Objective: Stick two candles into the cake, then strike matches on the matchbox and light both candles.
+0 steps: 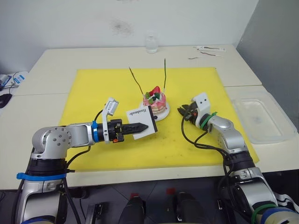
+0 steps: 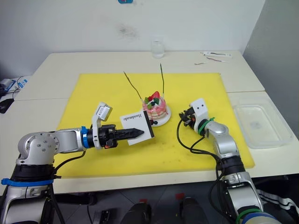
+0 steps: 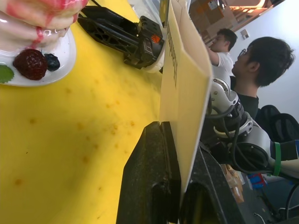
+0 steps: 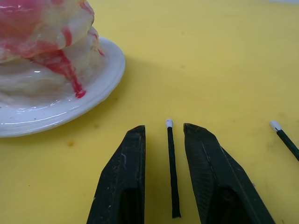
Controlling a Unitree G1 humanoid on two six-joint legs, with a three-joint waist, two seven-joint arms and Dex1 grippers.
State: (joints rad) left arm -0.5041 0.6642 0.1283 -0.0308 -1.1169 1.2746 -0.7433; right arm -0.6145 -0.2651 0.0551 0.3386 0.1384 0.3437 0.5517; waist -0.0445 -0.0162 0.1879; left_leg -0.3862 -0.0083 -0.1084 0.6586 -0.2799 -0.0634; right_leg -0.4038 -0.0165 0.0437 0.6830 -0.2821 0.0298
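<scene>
Right wrist view is showing my right jaws [image 4: 163,140] standing open around one match [image 4: 172,170] lying beside the cake [image 1: 155,100]. Both candles [image 1: 164,73] are standing in it, unlit. My left jaws [image 1: 145,126] are gripping the matchbox [image 1: 141,122] nearby; striking is remaining.

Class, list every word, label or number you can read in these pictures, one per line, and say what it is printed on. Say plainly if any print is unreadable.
"Handmade": small black lettering along one edge of the flat white rectangular matchbox, held in the left gripper.
Dark print on the matchbox's face in the left wrist view: seen edge-on, unreadable.
No other text can be read.
</scene>
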